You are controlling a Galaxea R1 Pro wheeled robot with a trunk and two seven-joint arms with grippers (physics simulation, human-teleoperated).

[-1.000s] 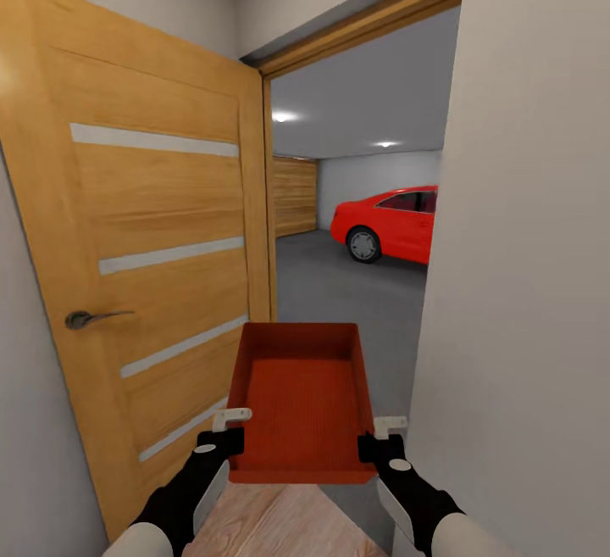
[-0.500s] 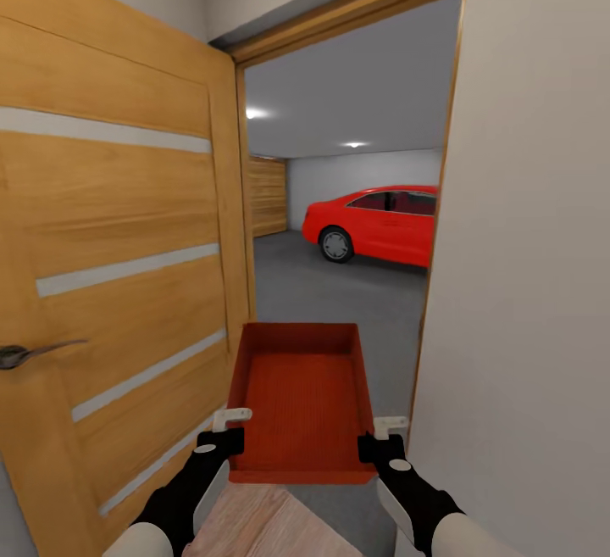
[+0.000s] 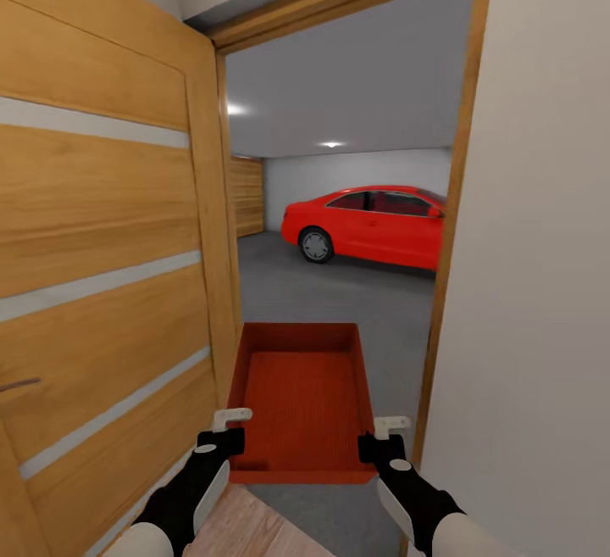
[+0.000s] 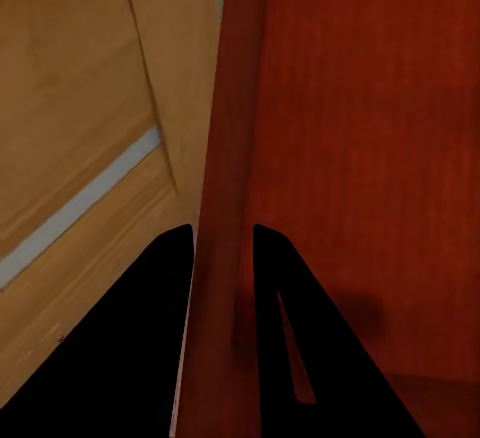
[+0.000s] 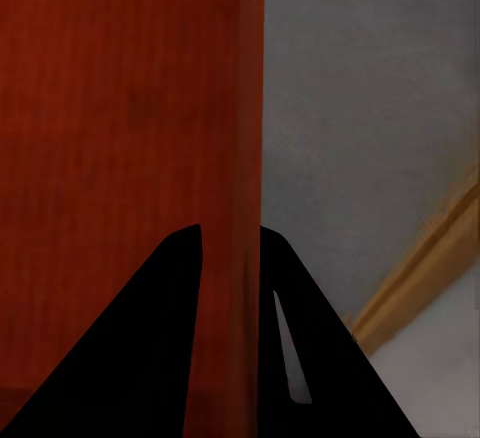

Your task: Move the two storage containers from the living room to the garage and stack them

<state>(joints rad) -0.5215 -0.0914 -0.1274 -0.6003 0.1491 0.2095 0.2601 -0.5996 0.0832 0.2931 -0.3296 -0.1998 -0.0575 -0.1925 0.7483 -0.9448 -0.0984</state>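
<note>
Red-orange rectangular open-top plastic bin (image 3: pixel 302 400) held level, long axis pointing through the doorway at the dark grey garage floor (image 3: pixel 339 294); left gripper (image 3: pixel 225 431) and right gripper (image 3: pixel 381 438) each apparently clamp a side wall (one per arm).

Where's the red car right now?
In the head view, the red car sits inside the garage, seen through the open doorway, beyond the container, right of the wood-plank garage door.
</note>
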